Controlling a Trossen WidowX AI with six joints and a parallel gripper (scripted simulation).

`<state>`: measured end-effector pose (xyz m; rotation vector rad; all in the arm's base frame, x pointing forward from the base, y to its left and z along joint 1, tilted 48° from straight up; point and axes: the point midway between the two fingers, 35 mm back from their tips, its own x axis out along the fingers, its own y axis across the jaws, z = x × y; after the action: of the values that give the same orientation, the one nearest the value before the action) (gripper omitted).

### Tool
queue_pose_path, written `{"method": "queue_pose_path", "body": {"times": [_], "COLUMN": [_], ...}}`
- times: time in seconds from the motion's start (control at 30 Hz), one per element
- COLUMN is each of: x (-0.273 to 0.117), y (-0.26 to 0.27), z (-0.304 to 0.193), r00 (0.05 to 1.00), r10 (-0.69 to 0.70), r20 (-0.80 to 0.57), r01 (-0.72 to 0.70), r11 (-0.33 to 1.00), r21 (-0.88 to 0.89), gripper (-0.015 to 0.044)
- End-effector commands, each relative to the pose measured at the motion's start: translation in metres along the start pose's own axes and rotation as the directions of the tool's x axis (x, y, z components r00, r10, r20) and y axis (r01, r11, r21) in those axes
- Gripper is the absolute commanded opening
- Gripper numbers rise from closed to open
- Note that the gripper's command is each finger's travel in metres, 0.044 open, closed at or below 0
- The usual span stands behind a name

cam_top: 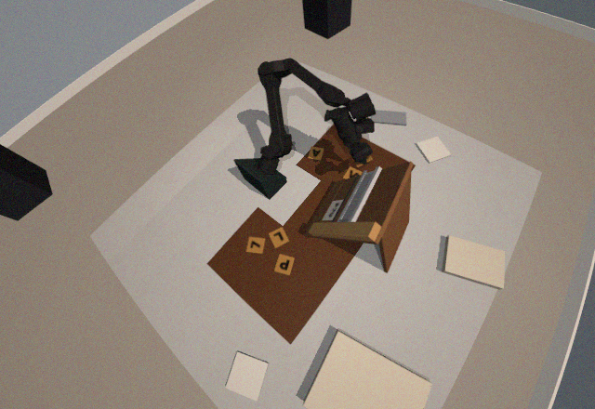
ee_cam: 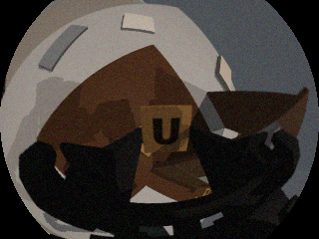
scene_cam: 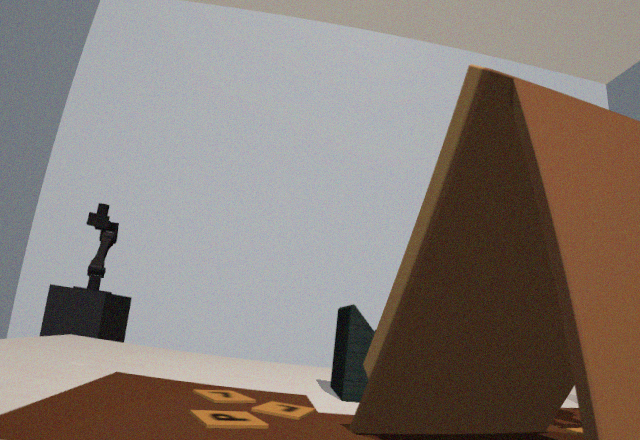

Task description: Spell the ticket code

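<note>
My gripper point(cam_top: 363, 158) point(ee_cam: 166, 130) is shut on the U tile point(ee_cam: 165, 124), held upright in the wrist view, above the mat's far part near the board's far end. The board point(cam_top: 387, 191) point(scene_cam: 480, 270) stands tilted, with its pale rail point(cam_top: 365, 194) across it; no tile shows in the rail. The ticket point(cam_top: 333, 210) is on the board's lower part, its print too small to read. The A tile point(cam_top: 315, 152) and a partly hidden tile point(cam_top: 352, 173) lie on the mat. The P tile point(cam_top: 284, 264) point(scene_cam: 229, 418) lies near two angular-letter tiles point(cam_top: 256, 244) point(cam_top: 278, 237).
The brown mat point(cam_top: 288, 309) lies under the tiles. The arm's dark base point(cam_top: 261, 178) stands left of the board. A grey slab point(cam_top: 391, 117) and a cream slab point(cam_top: 432, 149) lie beyond the gripper. Larger cream slabs point(cam_top: 474, 261) point(cam_top: 370, 376) lie to the right and front.
</note>
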<state>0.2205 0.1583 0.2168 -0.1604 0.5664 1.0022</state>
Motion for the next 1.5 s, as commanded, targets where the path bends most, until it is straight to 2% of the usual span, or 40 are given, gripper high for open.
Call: {"method": "queue_pose_path", "body": {"times": [0.0,0.4,0.8,1.47], "x": [-0.005,-0.02,-0.039,-0.04], "y": [-0.01,-0.032,-0.051,-0.052], "z": [0.011,0.036,0.061,0.061], "r00": [0.998,0.973,0.924,0.92], "r10": [-0.05,-0.165,-0.264,-0.269], "r20": [0.045,0.164,0.278,0.285], "r01": [0.044,0.072,-0.022,-0.03], "r11": [0.991,0.884,0.688,0.676], "r21": [0.13,0.462,0.725,0.737], "gripper": [0.0,0.0,0.0,0.0]}}
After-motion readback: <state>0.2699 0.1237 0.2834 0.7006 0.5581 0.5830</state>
